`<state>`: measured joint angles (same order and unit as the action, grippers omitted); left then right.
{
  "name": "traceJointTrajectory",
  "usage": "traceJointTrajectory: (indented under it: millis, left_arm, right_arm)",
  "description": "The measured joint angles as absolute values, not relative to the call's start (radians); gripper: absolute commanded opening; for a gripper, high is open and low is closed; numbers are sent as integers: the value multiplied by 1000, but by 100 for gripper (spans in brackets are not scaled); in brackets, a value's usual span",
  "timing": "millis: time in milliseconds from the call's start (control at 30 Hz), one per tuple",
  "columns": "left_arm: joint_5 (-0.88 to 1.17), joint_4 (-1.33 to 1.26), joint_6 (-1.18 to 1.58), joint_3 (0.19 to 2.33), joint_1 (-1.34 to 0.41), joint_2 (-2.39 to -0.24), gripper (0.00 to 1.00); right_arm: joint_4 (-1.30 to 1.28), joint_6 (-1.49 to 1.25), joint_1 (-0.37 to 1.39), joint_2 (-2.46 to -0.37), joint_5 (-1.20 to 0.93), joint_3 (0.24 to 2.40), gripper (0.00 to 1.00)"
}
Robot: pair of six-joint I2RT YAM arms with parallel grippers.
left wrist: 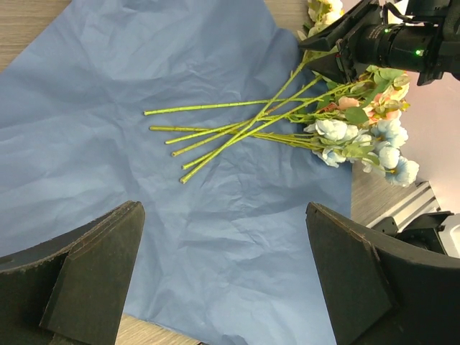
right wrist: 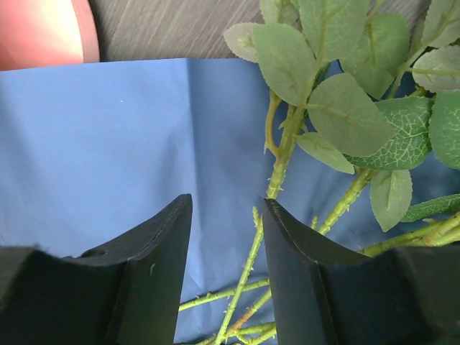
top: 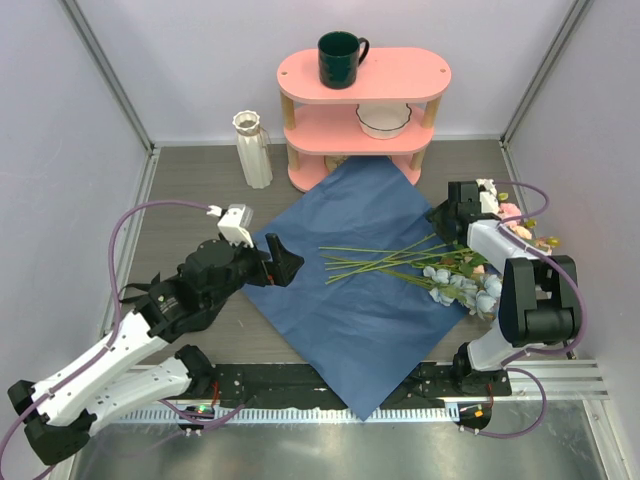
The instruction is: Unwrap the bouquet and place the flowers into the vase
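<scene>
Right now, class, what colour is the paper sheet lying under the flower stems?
Plain blue; the paper sheet shows best in the top external view.

The blue paper sheet [top: 340, 330] lies unfolded and flat on the table [top: 190, 185], a creased diamond with one corner pointing at the near edge. The flowers [top: 445, 272] lie loose on their sides across it. Their thin green stems fan leftward, and the pale blue, cream and pink blooms bunch at the sheet's right corner. One thorny stem runs under the gap of my right claw [right wrist: 226, 208]. The vase [top: 253, 150], cream-white and ribbed, stands upright at the far left, well apart from the flowers.
</scene>
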<state>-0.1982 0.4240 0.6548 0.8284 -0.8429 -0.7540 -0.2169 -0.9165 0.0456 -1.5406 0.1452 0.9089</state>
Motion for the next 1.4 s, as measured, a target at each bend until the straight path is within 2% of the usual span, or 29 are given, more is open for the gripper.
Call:
traceJointTrajectory:
  millis: [33, 133, 500, 733, 933, 967, 1033, 1067, 1267, 1400]
  left_arm:
    - [-198, 425, 654, 829, -843, -757, 100]
    - [-196, 431, 654, 847, -843, -785, 100]
    - [-170, 415, 654, 862, -843, -852, 100]
    - [-155, 407, 653, 863, -843, -884, 100]
    - [-141, 386, 653, 876, -843, -921, 100]
    - [-136, 386, 653, 881, -843, -929, 100]
    - [-132, 387, 654, 884, -843, -933, 100]
    - [-130, 387, 654, 884, -843, -930, 100]
    - [-139, 390, 655, 884, -843, -880, 100]
    - [-142, 397, 655, 893, -843, -889, 100]
  right_arm:
    - [-210, -923, 46, -1544, 149, 904, 41]
    - [-197, -939, 46, -1572, 152, 899, 40]
    - [-173, -949, 46, -1633, 158, 886, 51]
    - [-179, -888, 45, -1604, 199, 876, 50]
    - [-156, -878, 32, -1592, 189, 831, 42]
    - [-150, -878, 31, -1601, 181, 830, 34]
    - [-127, -880, 30, -1629, 163, 832, 27]
    - [-121, -881, 30, -1642, 155, 834, 20]
    - [-104, -883, 30, -1662, 113, 864, 1]
    - [-112, -878, 27, -1577, 103, 865, 1]
